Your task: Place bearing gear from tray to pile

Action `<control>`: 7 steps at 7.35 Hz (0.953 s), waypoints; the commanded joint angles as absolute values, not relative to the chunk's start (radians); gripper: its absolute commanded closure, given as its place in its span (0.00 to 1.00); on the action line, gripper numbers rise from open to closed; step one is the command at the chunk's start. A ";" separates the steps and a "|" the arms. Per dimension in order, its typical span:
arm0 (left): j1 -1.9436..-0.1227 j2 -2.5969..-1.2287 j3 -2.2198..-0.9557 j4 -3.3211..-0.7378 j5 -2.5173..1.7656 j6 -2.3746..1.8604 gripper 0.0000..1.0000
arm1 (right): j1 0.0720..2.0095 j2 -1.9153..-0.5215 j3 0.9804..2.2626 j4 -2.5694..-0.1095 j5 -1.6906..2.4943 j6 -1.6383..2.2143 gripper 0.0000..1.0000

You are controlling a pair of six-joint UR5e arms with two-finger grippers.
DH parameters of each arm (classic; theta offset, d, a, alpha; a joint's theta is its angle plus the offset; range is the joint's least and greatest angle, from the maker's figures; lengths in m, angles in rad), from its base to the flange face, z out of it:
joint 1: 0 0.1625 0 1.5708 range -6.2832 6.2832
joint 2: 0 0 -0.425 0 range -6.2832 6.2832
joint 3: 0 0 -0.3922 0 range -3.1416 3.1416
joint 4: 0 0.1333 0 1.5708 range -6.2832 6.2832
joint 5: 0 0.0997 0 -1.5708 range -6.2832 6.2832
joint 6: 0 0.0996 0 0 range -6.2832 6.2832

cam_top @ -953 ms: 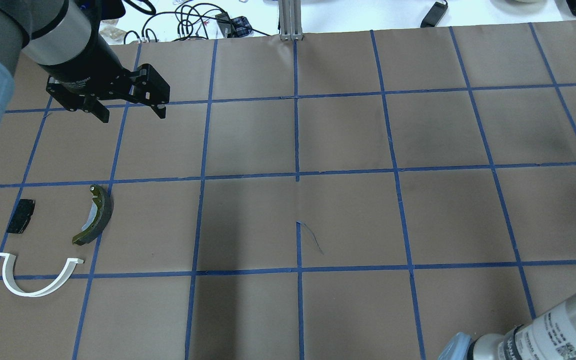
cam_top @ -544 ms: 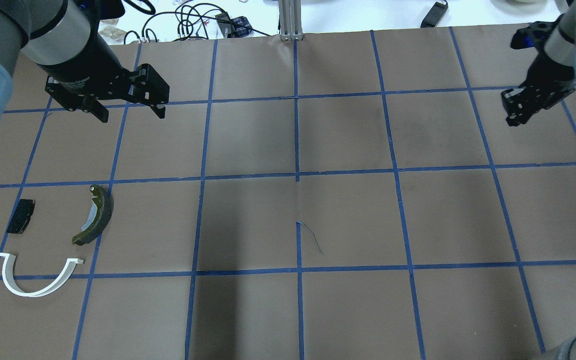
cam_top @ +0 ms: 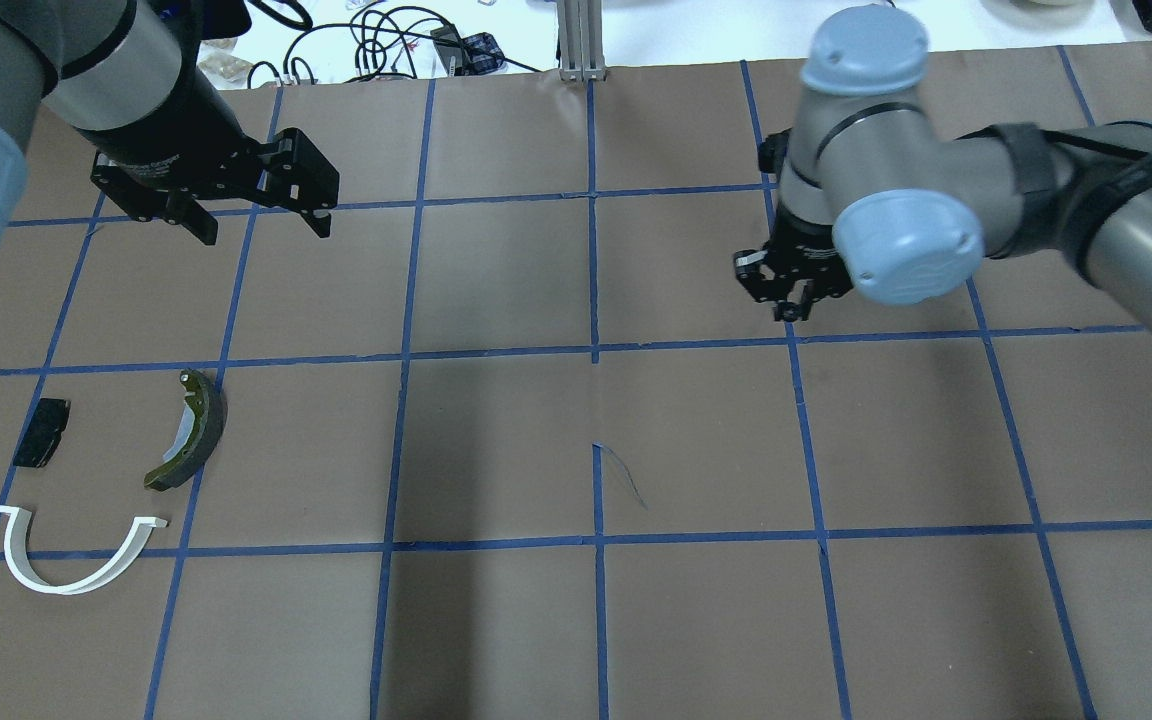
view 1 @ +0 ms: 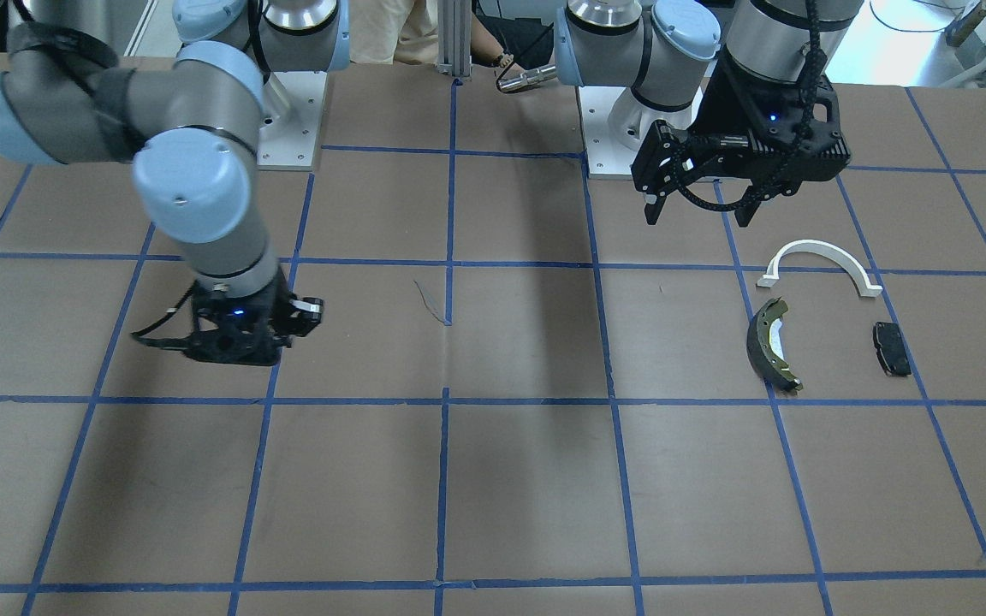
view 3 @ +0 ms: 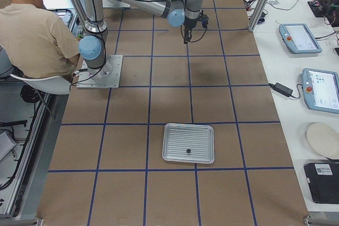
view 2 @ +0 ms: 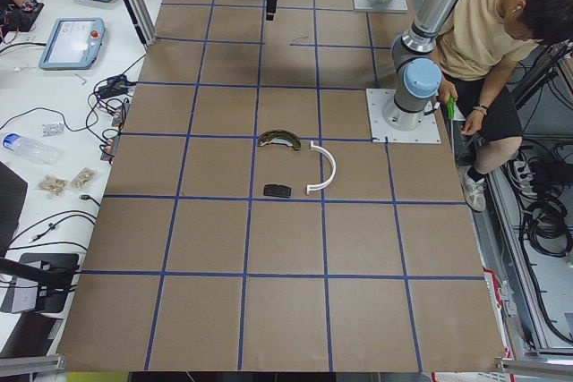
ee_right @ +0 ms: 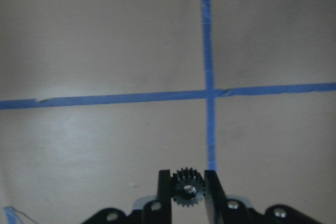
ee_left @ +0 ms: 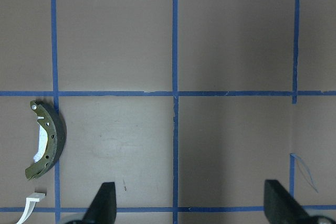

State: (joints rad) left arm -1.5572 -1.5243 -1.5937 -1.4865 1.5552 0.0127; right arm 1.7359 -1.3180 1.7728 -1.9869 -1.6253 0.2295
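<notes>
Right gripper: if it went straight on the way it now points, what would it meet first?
Probably bare table paper beside the blue tape crossing, with the held gear touching first. No part lies below; the height is unclear.

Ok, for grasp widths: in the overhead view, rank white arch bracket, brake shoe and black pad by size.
1. white arch bracket
2. brake shoe
3. black pad
Close together, so nearness hardly matters.

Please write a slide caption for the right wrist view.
Right gripper holds a small black gear above the blue-taped table.
</notes>
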 commanded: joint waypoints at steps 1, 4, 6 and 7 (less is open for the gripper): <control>-1.554 -1.546 -1.554 -1.482 1.557 0.009 0.00 | 1.967 -1.203 1.772 -2.142 -1.605 0.544 0.95; -1.554 -1.589 -1.597 -1.495 1.566 0.005 0.00 | 2.088 -1.092 1.772 -2.303 -1.548 0.695 0.82; -1.554 -1.604 -1.600 -1.512 1.566 0.006 0.00 | 2.063 -1.091 1.778 -2.439 -1.552 0.602 0.00; -1.554 -1.605 -1.600 -1.513 1.568 0.009 0.00 | 1.996 -1.115 1.775 -2.450 -1.549 0.501 0.00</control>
State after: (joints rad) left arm -1.5539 -1.6010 -1.5988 -1.5096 1.5668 0.0075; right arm 2.0525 -1.0979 1.7746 -2.3996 -1.5506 0.6016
